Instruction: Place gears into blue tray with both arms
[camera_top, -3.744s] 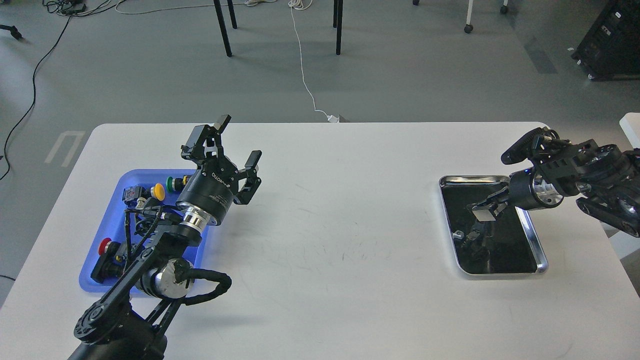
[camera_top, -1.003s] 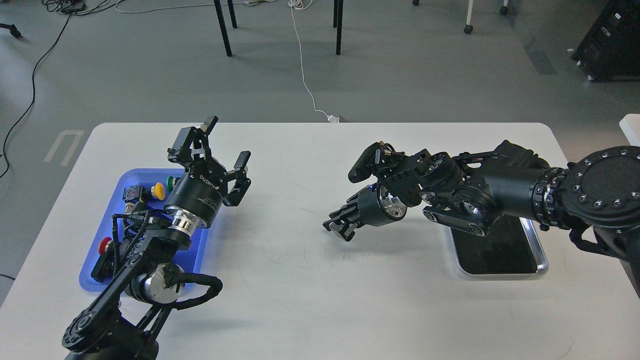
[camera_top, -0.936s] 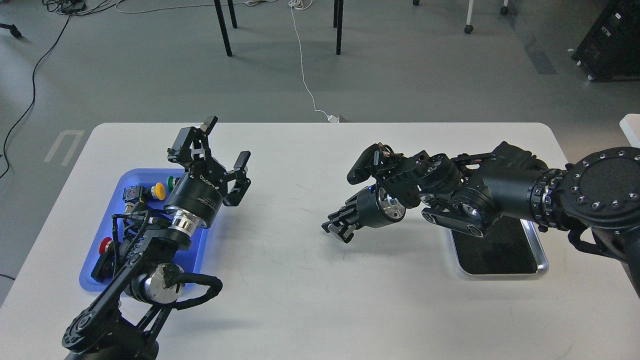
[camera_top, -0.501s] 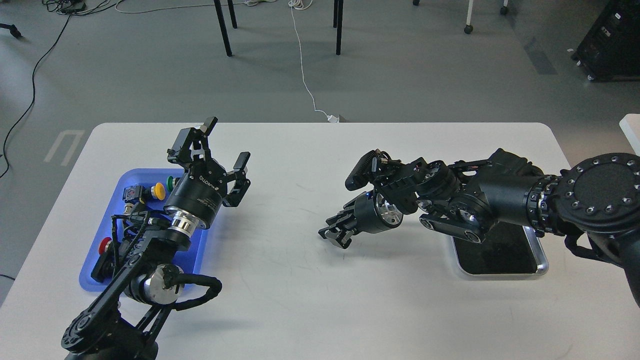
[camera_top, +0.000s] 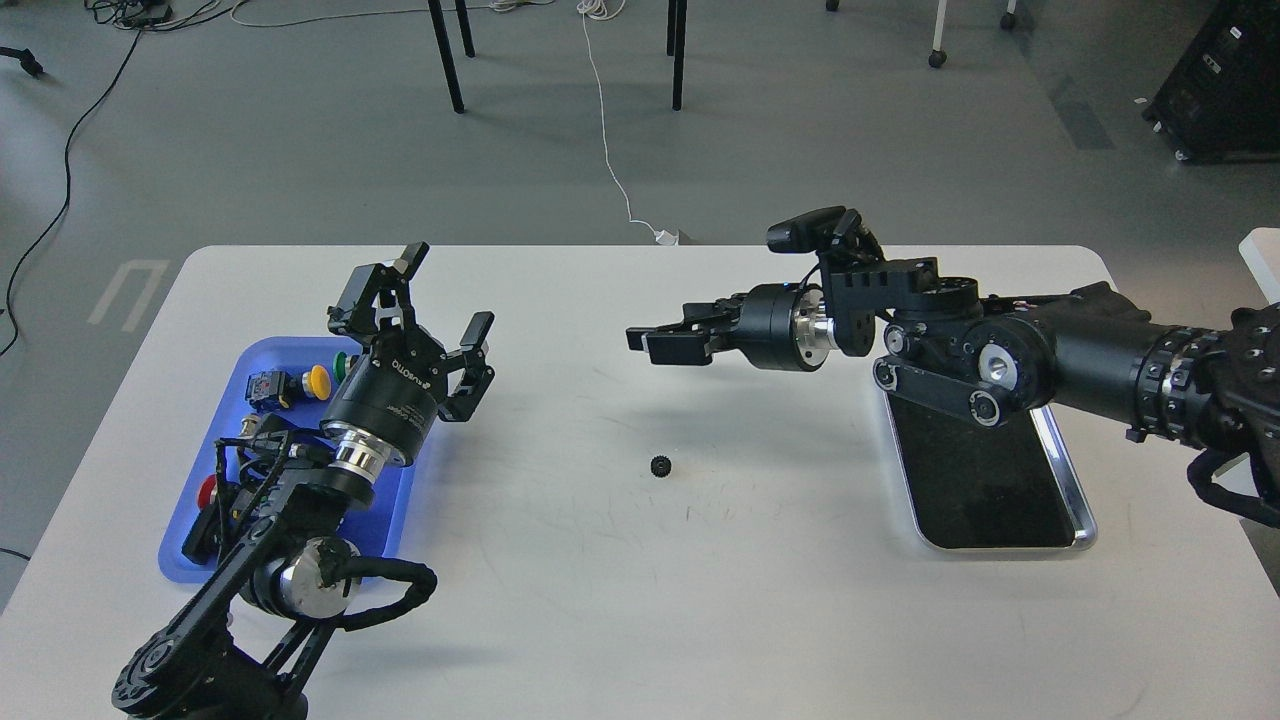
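Observation:
One small black gear (camera_top: 660, 465) lies flat on the white table near its middle, with nothing touching it. My right gripper (camera_top: 652, 340) hovers above and slightly behind the gear, pointing left, its fingers open and empty. Over the right edge of the blue tray (camera_top: 285, 350) at the far left, my left gripper (camera_top: 440, 298) points up and away with its fingers spread wide and empty. No gear shows in the blue tray, though my left arm covers much of it.
The blue tray holds yellow (camera_top: 318, 380), green (camera_top: 342, 362) and red (camera_top: 207, 490) push buttons. A steel tray with black lining (camera_top: 990, 480) sits at the right, partly under my right arm. Bare tabletop lies between the two trays.
My right gripper carried something from the steel tray to the table's middle, then lifted up and back. The gear now lies on the table where it was set down. The left gripper shifted slightly.

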